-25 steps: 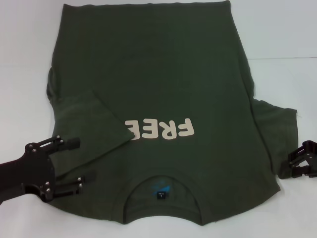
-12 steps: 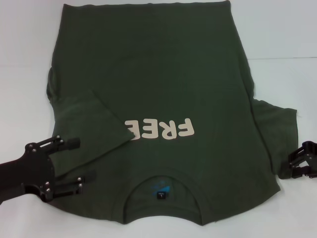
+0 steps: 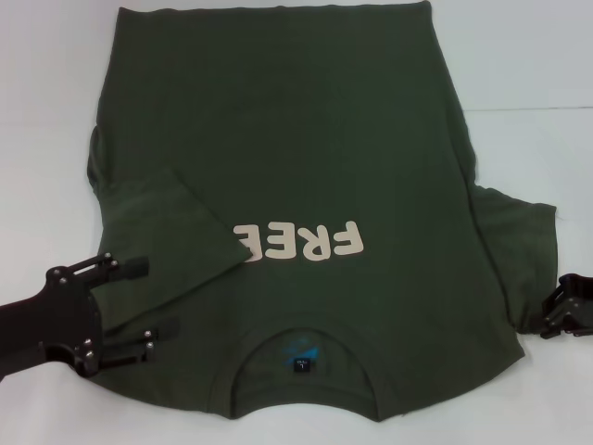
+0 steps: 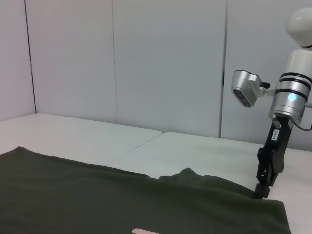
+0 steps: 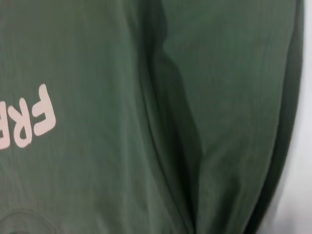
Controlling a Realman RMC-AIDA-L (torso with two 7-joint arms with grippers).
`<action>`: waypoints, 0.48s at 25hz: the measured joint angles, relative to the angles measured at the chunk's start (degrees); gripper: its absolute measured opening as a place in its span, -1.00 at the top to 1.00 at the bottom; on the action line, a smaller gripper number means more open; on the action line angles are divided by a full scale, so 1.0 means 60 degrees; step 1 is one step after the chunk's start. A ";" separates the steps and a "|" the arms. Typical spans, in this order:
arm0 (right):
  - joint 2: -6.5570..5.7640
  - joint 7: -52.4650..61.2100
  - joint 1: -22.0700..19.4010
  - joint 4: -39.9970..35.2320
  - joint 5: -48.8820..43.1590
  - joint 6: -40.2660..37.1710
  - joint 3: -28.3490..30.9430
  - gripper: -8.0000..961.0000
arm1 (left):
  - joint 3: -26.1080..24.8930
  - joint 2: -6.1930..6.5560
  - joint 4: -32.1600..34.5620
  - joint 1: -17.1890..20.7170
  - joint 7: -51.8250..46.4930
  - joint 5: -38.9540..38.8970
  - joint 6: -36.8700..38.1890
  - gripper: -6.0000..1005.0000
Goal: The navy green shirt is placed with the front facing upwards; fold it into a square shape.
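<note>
The navy green shirt (image 3: 306, 139) lies front up on the white table, collar (image 3: 301, 357) toward me, cream lettering (image 3: 301, 241) on the chest. Its left sleeve (image 3: 171, 232) is folded inward over the chest and hides the end of the lettering. The right sleeve (image 3: 523, 241) lies spread out flat. My left gripper (image 3: 144, 298) hovers open over the near left shoulder, nothing between its fingers. My right gripper (image 3: 567, 311) sits at the outer near edge of the right sleeve; in the left wrist view the right gripper (image 4: 263, 191) points down with its tip at the cloth's edge.
White table (image 3: 46, 93) surrounds the shirt on the left, right and far sides. A seam in the tabletop (image 3: 528, 109) runs across at the back. Pale wall panels (image 4: 146, 63) stand behind the table.
My right gripper has shifted slightly toward me and outward along the right sleeve's edge. The left gripper and the shirt have stayed where they were.
</note>
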 joint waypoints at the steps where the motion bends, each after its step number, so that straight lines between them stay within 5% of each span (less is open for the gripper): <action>1: 0.0005 -0.0003 0.0008 -0.0007 -0.0002 -0.0008 -0.0003 0.55 | 0.0000 0.0000 0.0000 0.0000 0.0000 0.0000 -0.0005 -0.66; 5: 0.0002 -0.0011 0.0017 -0.0020 -0.0005 -0.0003 -0.0008 0.91 | 0.0000 0.0000 0.0000 -0.0001 0.0000 -0.0004 -0.0026 -0.66; 12: -0.0032 -0.0017 0.0014 -0.0031 0.0032 0.0021 -0.0009 0.95 | 0.0001 0.0000 0.0000 -0.0023 0.0000 -0.0014 -0.0026 -0.66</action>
